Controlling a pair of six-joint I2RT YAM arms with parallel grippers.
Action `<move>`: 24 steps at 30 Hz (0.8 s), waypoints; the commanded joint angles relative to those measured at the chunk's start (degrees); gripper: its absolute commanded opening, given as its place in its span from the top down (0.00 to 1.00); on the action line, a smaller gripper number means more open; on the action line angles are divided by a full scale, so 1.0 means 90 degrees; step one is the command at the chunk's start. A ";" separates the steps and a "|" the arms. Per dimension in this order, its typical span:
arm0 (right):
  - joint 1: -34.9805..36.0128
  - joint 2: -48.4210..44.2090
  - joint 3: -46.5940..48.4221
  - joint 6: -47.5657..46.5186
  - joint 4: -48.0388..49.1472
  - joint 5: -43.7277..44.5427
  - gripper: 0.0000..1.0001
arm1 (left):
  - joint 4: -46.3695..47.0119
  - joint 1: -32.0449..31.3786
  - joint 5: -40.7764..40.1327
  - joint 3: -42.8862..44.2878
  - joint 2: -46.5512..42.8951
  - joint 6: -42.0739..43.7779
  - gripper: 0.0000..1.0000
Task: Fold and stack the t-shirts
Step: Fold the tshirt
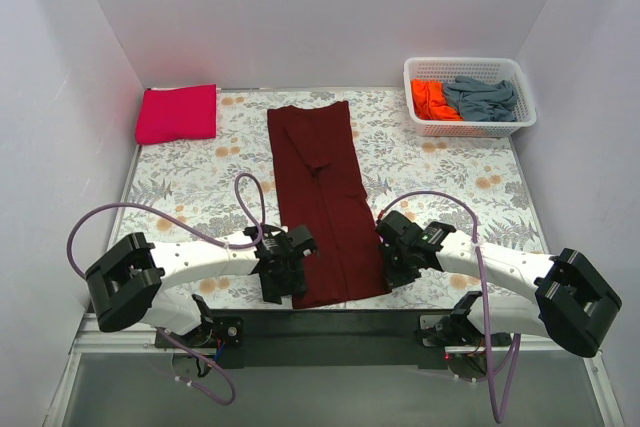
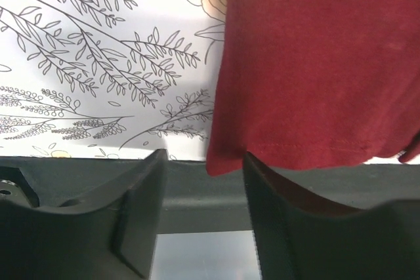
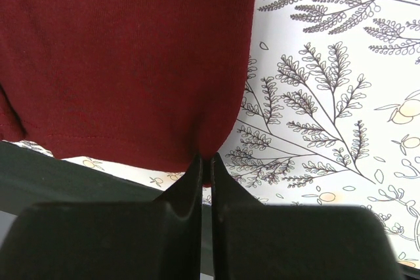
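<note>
The dark maroon t-shirt (image 1: 325,197) lies as a long folded strip down the middle of the floral cloth. My left gripper (image 1: 283,282) is open at its near left corner (image 2: 226,162), with the corner between the fingers (image 2: 141,188). My right gripper (image 1: 392,265) is shut on the shirt's near right corner (image 3: 216,142). The magenta-pink t-shirt (image 1: 177,113) lies folded at the far left. The orange t-shirt (image 1: 430,99) and the grey-blue t-shirt (image 1: 482,97) lie bunched in the basket.
The white lattice basket (image 1: 470,128) stands at the far right. The floral table cloth (image 1: 450,182) ends at a black strip (image 2: 197,188) along the near edge. White walls enclose three sides.
</note>
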 commanded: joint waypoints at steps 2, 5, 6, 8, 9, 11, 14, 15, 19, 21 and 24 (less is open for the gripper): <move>0.0087 0.0117 -0.0170 0.0013 -0.0038 0.0072 0.99 | 0.0042 -0.0059 0.0044 0.0231 0.0174 -0.0041 0.56; 0.0087 0.0127 -0.0141 0.0003 -0.0038 0.0053 0.99 | 0.0071 -0.0088 0.0074 0.0241 0.0301 -0.0041 0.62; 0.0087 0.0127 -0.0150 0.0003 -0.0029 0.0062 0.99 | 0.0081 -0.0089 0.0093 0.0250 0.0369 -0.0021 0.64; 0.0087 0.0156 -0.0131 -0.0006 -0.0029 0.0062 0.99 | 0.0139 -0.0098 0.0151 0.0279 0.0457 0.0037 0.65; 0.0087 0.0166 -0.0131 -0.0016 -0.0038 0.0043 0.99 | 0.0159 -0.0098 0.0152 0.0289 0.0545 0.0067 0.66; 0.0087 0.0195 -0.0131 -0.0036 -0.0028 0.0043 0.99 | 0.0256 -0.0118 0.0152 0.0299 0.0652 0.0106 0.67; 0.0087 0.0205 -0.0112 -0.0094 -0.0029 -0.0015 0.99 | 0.0266 -0.0157 0.0464 0.0348 0.0838 0.0135 0.83; 0.0087 0.0195 -0.0102 -0.0133 -0.0048 -0.0006 0.99 | 0.0266 -0.0196 0.0561 0.0319 0.0877 0.0106 0.87; 0.0097 0.0137 -0.0043 -0.0289 -0.0184 -0.0337 0.99 | 0.0257 -0.0400 0.0815 0.0154 0.0673 -0.0147 1.00; 0.0087 0.0117 -0.0014 -0.0406 -0.0331 -0.0580 0.99 | 0.0179 -0.0566 0.0932 0.0075 0.0419 -0.0284 1.00; 0.0087 0.0088 0.0122 -0.0602 -0.0682 -0.0883 0.99 | -0.0162 -0.0742 0.1011 0.0104 0.0116 -0.0431 1.00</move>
